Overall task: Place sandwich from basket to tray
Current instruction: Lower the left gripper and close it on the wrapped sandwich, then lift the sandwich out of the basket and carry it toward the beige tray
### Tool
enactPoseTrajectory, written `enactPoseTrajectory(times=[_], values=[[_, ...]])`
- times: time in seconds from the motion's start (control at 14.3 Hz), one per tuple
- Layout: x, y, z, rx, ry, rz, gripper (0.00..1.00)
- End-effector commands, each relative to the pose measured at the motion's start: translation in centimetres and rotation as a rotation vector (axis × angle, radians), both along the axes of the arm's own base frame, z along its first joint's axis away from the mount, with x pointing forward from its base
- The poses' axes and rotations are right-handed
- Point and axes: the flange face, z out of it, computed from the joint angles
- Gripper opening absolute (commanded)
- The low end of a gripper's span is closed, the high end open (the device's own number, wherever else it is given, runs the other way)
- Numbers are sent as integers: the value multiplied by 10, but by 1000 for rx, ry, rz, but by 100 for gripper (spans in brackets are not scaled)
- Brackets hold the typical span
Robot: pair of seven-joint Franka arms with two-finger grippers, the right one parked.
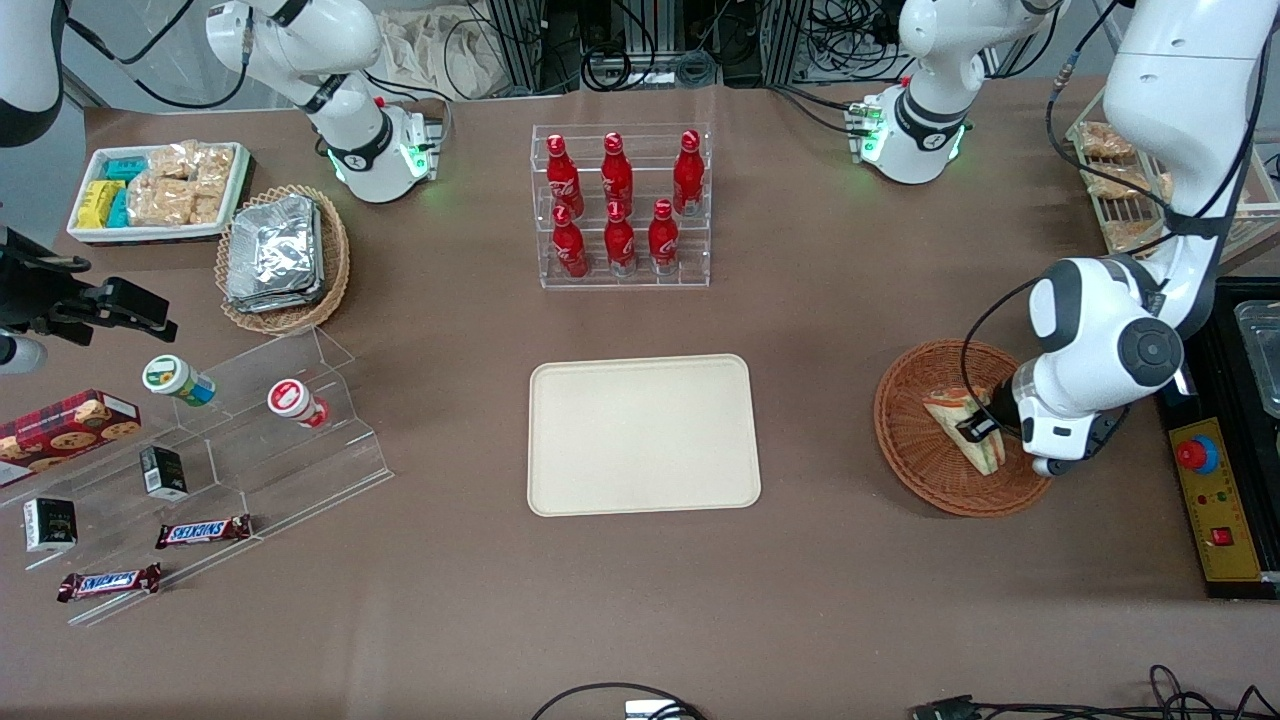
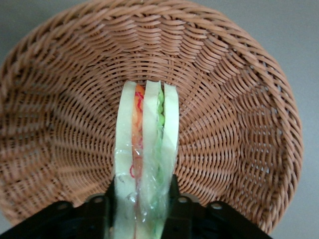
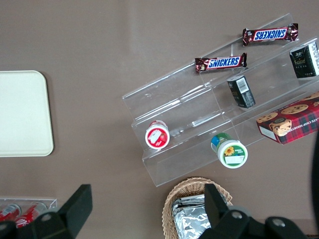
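Note:
The sandwich [image 1: 962, 424], a plastic-wrapped wedge of pale bread with orange and green filling [image 2: 147, 149], lies in the reddish-brown wicker basket [image 1: 915, 440] at the working arm's end of the table. My left gripper [image 1: 985, 428] is down in the basket [image 2: 239, 114], its two black fingers [image 2: 174, 204] pressed against the sandwich's two bread faces at its wide end. The gripper [image 2: 142, 209] is shut on the sandwich. The cream tray [image 1: 643, 434] lies empty at the table's middle, well away from the basket; it also shows in the right wrist view [image 3: 22, 113].
A clear rack of red bottles [image 1: 620, 205] stands farther from the camera than the tray. A clear stepped stand [image 1: 250, 430] with snacks, a tan basket of foil packs [image 1: 283, 258] and a white snack bin [image 1: 160, 190] lie toward the parked arm's end. A control box [image 1: 1215, 510] sits beside the basket.

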Motion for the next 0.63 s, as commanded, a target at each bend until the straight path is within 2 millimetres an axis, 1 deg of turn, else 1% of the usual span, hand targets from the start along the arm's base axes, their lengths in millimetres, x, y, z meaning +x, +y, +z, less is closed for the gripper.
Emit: enactPoseTrajectory(times=[0.0,0.07,0.21,0.35,0.42,0.56], values=[[21,1,55,15,50,-50,0],[29,-1,73,9,76,-77,0],[41,-12,112,1,87,-113,0],[47,-39,143,1,73,-152,0],[49,-57,157,4,61,-174,0],[50,-92,172,5,42,-211,0]])
